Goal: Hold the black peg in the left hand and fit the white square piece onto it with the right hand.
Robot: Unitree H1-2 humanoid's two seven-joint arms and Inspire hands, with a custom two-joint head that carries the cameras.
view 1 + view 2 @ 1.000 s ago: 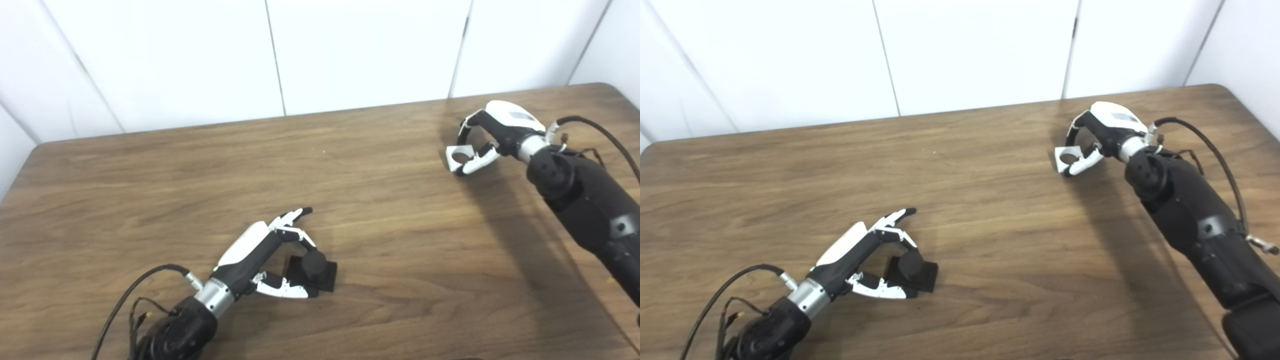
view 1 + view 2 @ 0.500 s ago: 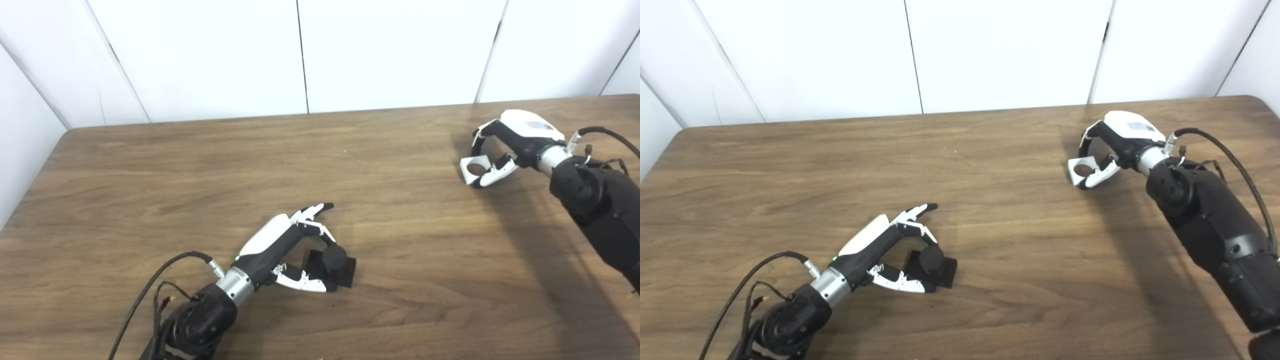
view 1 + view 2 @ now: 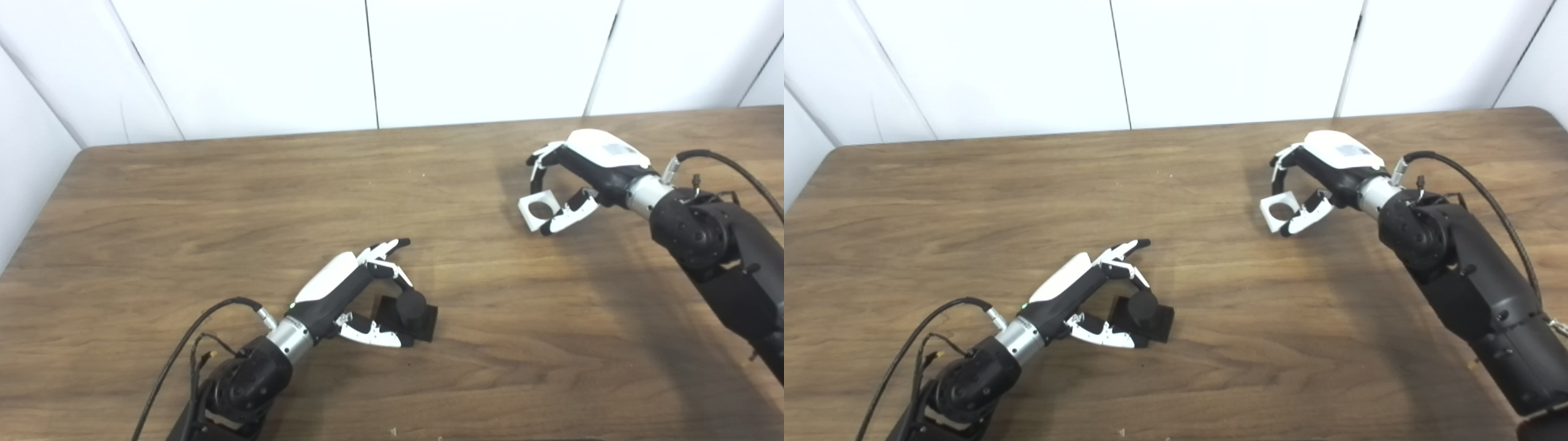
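The black peg, a short cylinder on a square black base, stands on the wooden table near the front middle. My left hand is closed around it, fingers over the cylinder and thumb along the base's near side. The white square piece, with a round hole through it, is held between the fingers and thumb of my right hand, just above the table at the right. In the right eye view the peg and the white piece lie well apart.
White wall panels rise behind the table's far edge. Black cables run from both wrists, one by the left forearm and one by the right forearm. Bare wood lies between the two hands.
My right hand has carried the white piece leftward, toward the table's middle. The left hand stays on the black peg. The camera shifted between the earliest frames and now.
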